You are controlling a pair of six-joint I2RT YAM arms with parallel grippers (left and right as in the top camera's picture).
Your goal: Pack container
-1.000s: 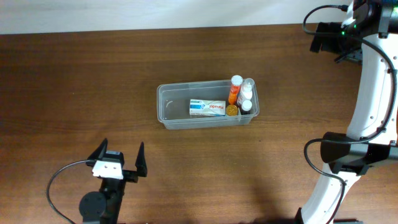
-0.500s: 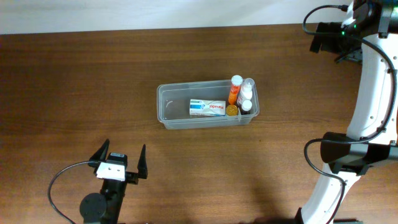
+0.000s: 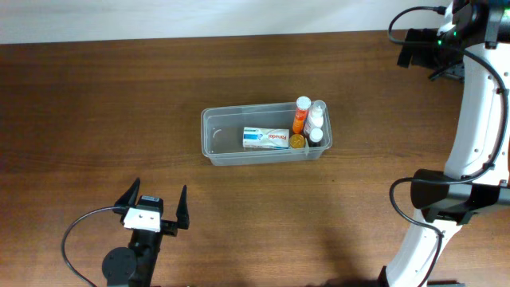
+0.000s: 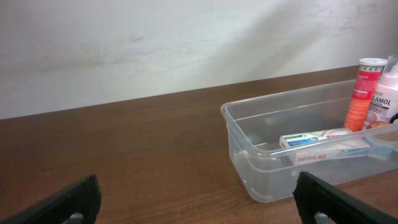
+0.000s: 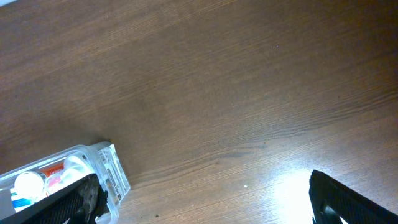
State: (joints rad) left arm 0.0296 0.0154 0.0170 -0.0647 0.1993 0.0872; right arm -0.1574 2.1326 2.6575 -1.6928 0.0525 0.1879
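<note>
You find the container (image 3: 219, 142) at the middle of the desk (image 3: 96, 104) already holding a white-and-green box (image 3: 266, 138) and a cluster of bottles (image 3: 309, 119) at one end, no loose items visible around it, left tool (image 3: 157, 194) and right tool (image 5: 211, 208) both wide open, empty, well apart from it: packing looks complete.
</note>
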